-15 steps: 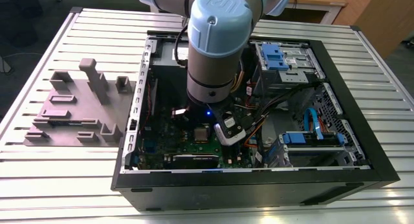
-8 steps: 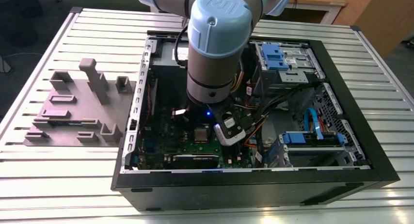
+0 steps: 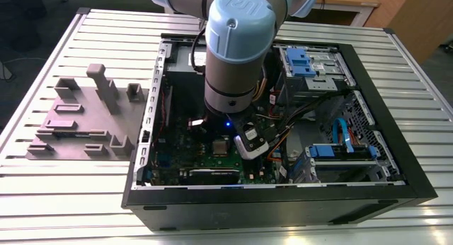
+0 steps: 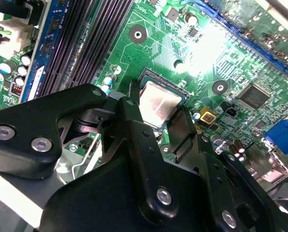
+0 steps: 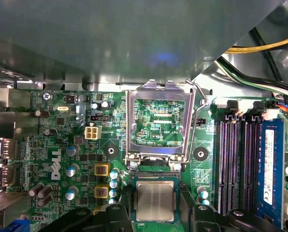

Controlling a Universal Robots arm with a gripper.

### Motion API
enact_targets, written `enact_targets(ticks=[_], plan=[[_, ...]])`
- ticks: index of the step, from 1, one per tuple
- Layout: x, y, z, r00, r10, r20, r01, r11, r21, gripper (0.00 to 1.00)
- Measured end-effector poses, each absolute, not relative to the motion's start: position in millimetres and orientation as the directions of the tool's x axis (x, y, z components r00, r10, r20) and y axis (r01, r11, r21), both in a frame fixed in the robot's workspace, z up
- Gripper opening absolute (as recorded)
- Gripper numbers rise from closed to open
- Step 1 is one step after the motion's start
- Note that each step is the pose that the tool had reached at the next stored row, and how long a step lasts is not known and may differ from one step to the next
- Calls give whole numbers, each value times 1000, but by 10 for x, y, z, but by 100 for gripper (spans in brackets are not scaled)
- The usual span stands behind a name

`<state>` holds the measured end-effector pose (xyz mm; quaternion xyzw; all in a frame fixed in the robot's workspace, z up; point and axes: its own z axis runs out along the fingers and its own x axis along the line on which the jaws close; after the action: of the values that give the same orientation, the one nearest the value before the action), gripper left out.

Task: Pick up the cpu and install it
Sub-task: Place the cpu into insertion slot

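The cpu [image 5: 155, 200] is a silver-grey square lying flat in the motherboard socket; it also shows in the second wrist view [image 4: 159, 102] and, small, in the exterior view [image 3: 221, 147]. The shiny socket frame [image 5: 158, 123] is flipped open beside it, with its green centre exposed. My gripper [image 5: 155, 215] hangs just over the cpu inside the computer case. Its black fingers [image 4: 129, 113] stand on either side of the chip and grip its edges. The fingers leave the chip's near edge in view.
The open computer case [image 3: 396, 165] lies on a slatted metal table. Dark memory slots [image 5: 240, 164] and a blue memory stick [image 5: 271, 169] run beside the socket. Cables [image 5: 260, 48] and blue drive bays [image 3: 306, 62] crowd the case. A grey fixture block [image 3: 85, 117] sits at the exterior view's left.
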<state>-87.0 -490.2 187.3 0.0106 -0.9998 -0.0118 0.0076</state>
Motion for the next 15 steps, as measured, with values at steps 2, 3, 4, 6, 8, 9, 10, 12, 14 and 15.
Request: enact_targets(ticks=[2, 3, 4, 6, 8, 9, 10, 12, 14, 15], plan=[[-870, -4902, 1873, -1000, -21, 15, -21, 999, 24, 47], [-870, -4902, 1873, -1000, -21, 15, -21, 1000, 24, 47], [-870, -4902, 1872, -1000, -21, 15, -21, 999, 24, 47], [-870, -4902, 1872, -1000, -21, 15, -21, 999, 24, 47], [-870, -4902, 1871, -1000, -21, 15, -21, 1000, 24, 47], [-870, -4902, 1871, -1000, -21, 15, -21, 1000, 24, 47], [-870, -4902, 1871, -1000, -21, 15, -21, 999, 24, 47], [-870, -4902, 1870, -1000, -21, 15, -21, 999, 24, 47], [-870, -4902, 1869, -1000, -21, 15, -21, 999, 24, 47], [-870, -4902, 1869, -1000, -21, 15, -21, 999, 24, 47]])
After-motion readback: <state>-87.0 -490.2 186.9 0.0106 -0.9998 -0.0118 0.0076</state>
